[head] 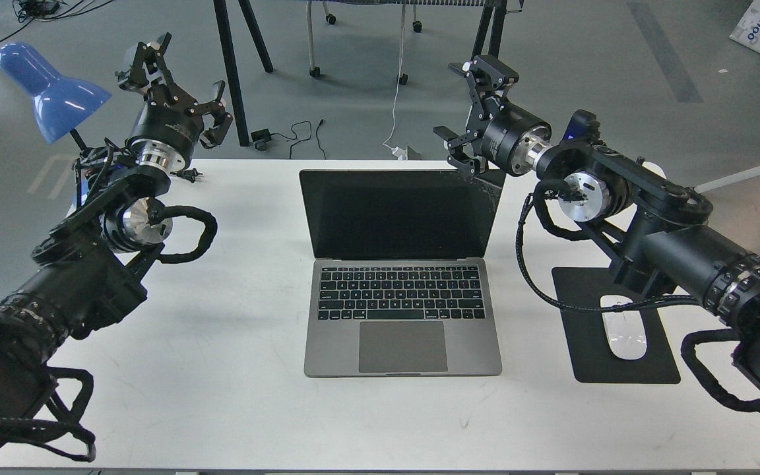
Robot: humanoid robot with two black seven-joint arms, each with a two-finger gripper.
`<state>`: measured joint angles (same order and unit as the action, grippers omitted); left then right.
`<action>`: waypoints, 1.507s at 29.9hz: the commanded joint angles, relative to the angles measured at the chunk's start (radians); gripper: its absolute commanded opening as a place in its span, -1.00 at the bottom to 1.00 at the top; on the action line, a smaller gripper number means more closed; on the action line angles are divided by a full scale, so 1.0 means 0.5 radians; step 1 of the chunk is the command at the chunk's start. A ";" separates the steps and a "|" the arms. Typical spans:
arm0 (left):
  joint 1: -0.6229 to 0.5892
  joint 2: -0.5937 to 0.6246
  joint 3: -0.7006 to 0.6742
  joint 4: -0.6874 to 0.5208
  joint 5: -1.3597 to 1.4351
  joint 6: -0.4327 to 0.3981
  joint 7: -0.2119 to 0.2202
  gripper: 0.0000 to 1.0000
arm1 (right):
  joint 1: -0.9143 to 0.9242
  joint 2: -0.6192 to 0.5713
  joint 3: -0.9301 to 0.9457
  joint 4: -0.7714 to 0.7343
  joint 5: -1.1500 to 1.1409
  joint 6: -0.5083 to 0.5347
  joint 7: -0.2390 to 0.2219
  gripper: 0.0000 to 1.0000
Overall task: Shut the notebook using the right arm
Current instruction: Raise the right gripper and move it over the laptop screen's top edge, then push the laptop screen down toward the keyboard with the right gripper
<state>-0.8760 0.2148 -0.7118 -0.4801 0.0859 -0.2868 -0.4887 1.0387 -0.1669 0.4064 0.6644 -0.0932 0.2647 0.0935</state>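
The notebook (403, 274) stands open in the middle of the white table (235, 356), black screen upright and facing me, grey keyboard deck flat. My right gripper (462, 115) is open, its fingers spread, just above and behind the screen's top right corner; the lower finger overlaps that corner in the view, and I cannot tell whether it touches. It holds nothing. My left gripper (169, 72) is open and empty, raised over the table's far left corner, well away from the notebook.
A black mouse pad (584, 356) with a white mouse (624, 333) lies right of the notebook, under my right arm. A blue lamp (53, 92) stands at the far left. Chair and table legs and cables are on the floor behind the table.
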 commanded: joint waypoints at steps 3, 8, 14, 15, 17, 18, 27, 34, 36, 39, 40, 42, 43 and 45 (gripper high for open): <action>0.000 0.000 0.000 0.000 0.000 0.000 0.000 1.00 | -0.003 -0.025 -0.083 0.033 -0.001 0.041 0.000 1.00; 0.000 0.000 0.003 0.000 0.000 0.000 0.000 1.00 | 0.003 -0.037 -0.129 0.036 -0.001 0.066 0.000 1.00; 0.000 0.003 0.003 0.000 0.000 0.000 0.000 1.00 | -0.003 -0.074 -0.150 0.098 -0.001 0.149 -0.003 1.00; 0.000 0.003 0.003 0.003 0.000 0.003 0.000 1.00 | -0.003 -0.083 -0.168 0.113 -0.001 0.149 -0.003 1.00; 0.000 0.003 0.003 0.003 0.000 0.000 0.000 1.00 | 0.006 -0.102 -0.239 0.134 -0.001 0.161 -0.003 1.00; 0.000 0.003 0.003 0.003 0.000 0.003 0.000 1.00 | 0.006 -0.105 -0.260 0.141 -0.001 0.176 -0.003 1.00; 0.000 0.003 0.003 0.003 0.000 0.003 0.000 1.00 | -0.003 -0.108 -0.337 0.202 -0.004 0.207 -0.003 1.00; 0.000 0.003 0.000 0.003 0.000 0.003 0.000 1.00 | 0.012 -0.108 -0.497 0.269 -0.004 0.231 -0.003 1.00; 0.000 0.003 0.003 0.003 0.000 0.003 0.000 1.00 | 0.015 -0.108 -0.527 0.276 -0.013 0.235 -0.003 1.00; 0.000 0.003 0.000 0.003 0.000 0.003 0.000 1.00 | 0.018 -0.108 -0.552 0.300 -0.083 0.235 -0.003 1.00; 0.000 0.003 0.003 0.003 0.000 0.003 0.000 1.00 | 0.015 -0.108 -0.552 0.306 -0.108 0.235 -0.003 1.00; 0.000 0.003 0.003 0.003 0.000 0.003 0.000 1.00 | 0.006 -0.105 -0.558 0.328 -0.151 0.235 -0.003 1.00; 0.000 0.003 0.000 0.003 0.000 0.003 0.000 1.00 | 0.000 -0.105 -0.561 0.334 -0.169 0.235 -0.003 1.00; 0.000 0.003 0.003 0.003 0.000 0.003 0.000 1.00 | -0.013 -0.105 -0.564 0.346 -0.200 0.235 -0.003 1.00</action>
<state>-0.8760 0.2163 -0.7110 -0.4786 0.0859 -0.2853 -0.4887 1.0411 -0.2208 0.1272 0.8283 -0.1700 0.3820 0.0919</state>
